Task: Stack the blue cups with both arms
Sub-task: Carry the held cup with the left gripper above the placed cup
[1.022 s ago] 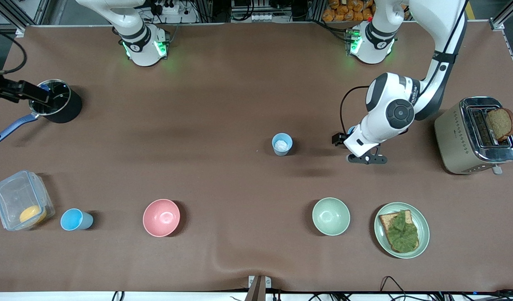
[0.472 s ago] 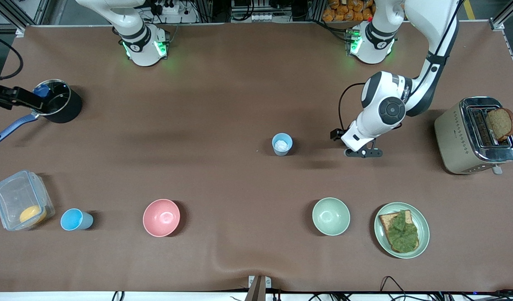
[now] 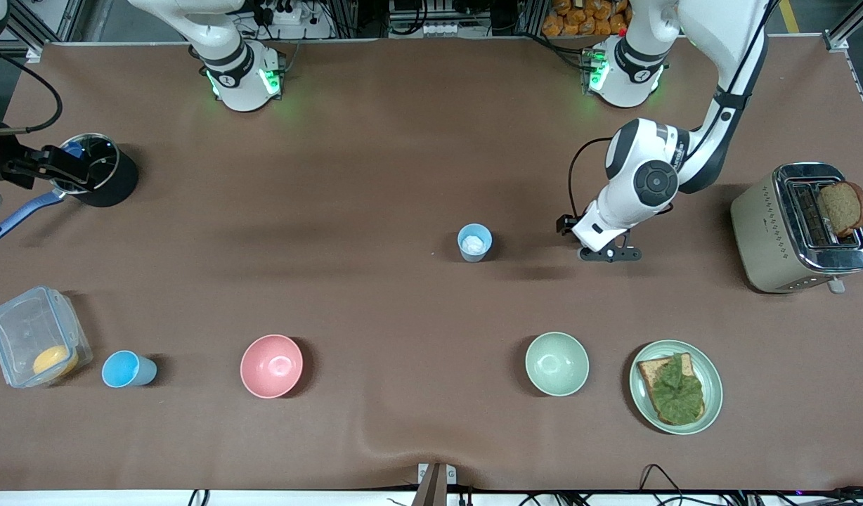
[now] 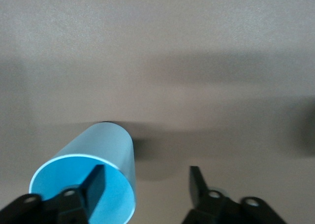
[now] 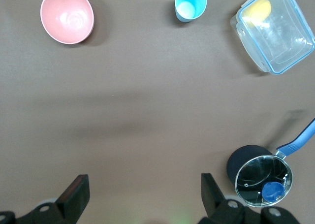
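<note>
Approach was in hand: left gripper (image 3: 609,254), fingers (image 4: 95,180) spread, one over grey-blue cup's mouth, one outside it; already closing. Right gripper (image 5: 142,192), fingers spread, hovered high near saucepan (image 3: 98,171).

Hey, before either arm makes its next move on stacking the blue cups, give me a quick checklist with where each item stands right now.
1. Left tool open: ok.
2. Grey-blue cup upright on the table: ok.
3. Left tool around that cup: not ok; one finger is over the cup's mouth, the other outside it, toward the left arm's end.
4. Right tool open: ok.
5. Right tool over the sky-blue cup: not ok; it hovers near the pot.
6. Cups stacked: not ok.
</note>
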You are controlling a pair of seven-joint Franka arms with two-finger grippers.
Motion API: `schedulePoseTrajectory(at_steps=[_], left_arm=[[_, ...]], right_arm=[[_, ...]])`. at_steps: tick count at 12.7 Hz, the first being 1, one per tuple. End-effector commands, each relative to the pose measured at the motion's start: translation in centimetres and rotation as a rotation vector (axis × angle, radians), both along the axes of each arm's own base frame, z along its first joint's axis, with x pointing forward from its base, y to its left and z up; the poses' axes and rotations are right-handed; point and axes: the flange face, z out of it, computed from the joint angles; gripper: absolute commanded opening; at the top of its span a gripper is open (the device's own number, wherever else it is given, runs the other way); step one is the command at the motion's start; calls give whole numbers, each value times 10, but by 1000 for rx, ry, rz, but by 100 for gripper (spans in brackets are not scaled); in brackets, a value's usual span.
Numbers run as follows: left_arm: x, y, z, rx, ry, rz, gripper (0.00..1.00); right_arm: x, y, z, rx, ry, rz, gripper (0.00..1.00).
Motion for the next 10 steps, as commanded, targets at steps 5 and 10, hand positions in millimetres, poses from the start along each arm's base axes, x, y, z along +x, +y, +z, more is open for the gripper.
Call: schedulePoseTrajectory(at_steps=[5,10], left_arm=[[1,8,18,-16,-20,26,0],[19,3,83,-29,-54,14,0]], right_arm=[[2,-1,1,-30,-5,15,100],[2,-2,1,-30,-5,9,100]])
